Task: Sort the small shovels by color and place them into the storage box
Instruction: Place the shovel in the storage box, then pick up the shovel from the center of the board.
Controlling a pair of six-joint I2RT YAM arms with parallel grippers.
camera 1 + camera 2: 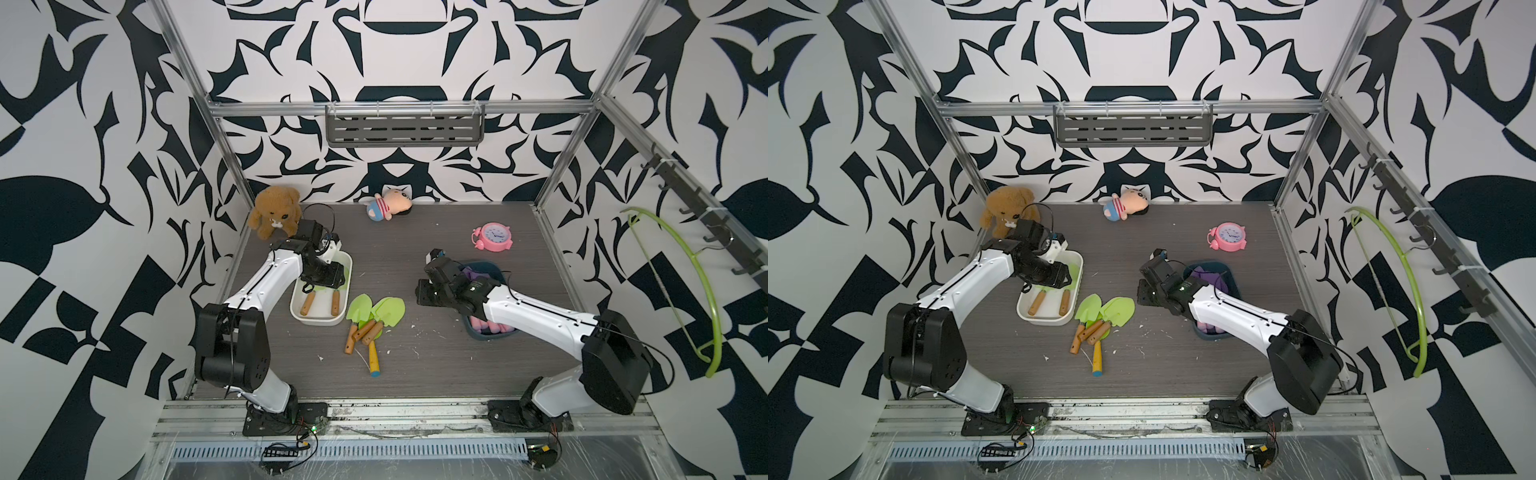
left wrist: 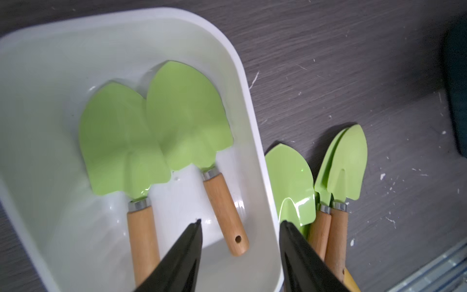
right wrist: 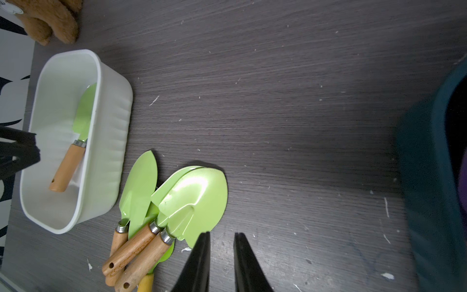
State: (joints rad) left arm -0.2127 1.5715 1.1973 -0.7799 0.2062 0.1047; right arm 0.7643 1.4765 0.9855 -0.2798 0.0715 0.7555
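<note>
1. The left gripper (image 2: pixel 241 222) hangs over the white box (image 1: pixel 320 322), left of centre in both top views. Its jaws stand apart with nothing between them.
2. Inside that box lie 2 green shovels (image 2: pixel 121 141) side by side, their blades overlapping and their brown handles toward the box's lower end in the top views.
3. Just right of the box, on the table (image 1: pixel 415 374), a pile of green shovels (image 1: pixel 376 313) sits at the centre of the frame, blades fanned upward and handles crossing below. A yellow-handled shovel (image 1: pixel 373 357) with a blue tip points toward the lower edge.
4. The right gripper (image 3: pixel 222 235) hovers just right of the pile. Only a narrow gap shows between its jaws, and they hold nothing.
5. The dark blue box (image 1: pixel 488 337) sits right of centre, partly under the right arm (image 1: pixel 540 316) — purple blades (image 1: pixel 471 272) show at its upper end and pink handles (image 1: pixel 494 329) at its lower end.
6. Along the back of the table are a teddy bear (image 1: pixel 274 212) at upper left, a doll (image 1: pixel 388 205) in the middle and a pink clock (image 1: pixel 494 236) to the right.
</note>
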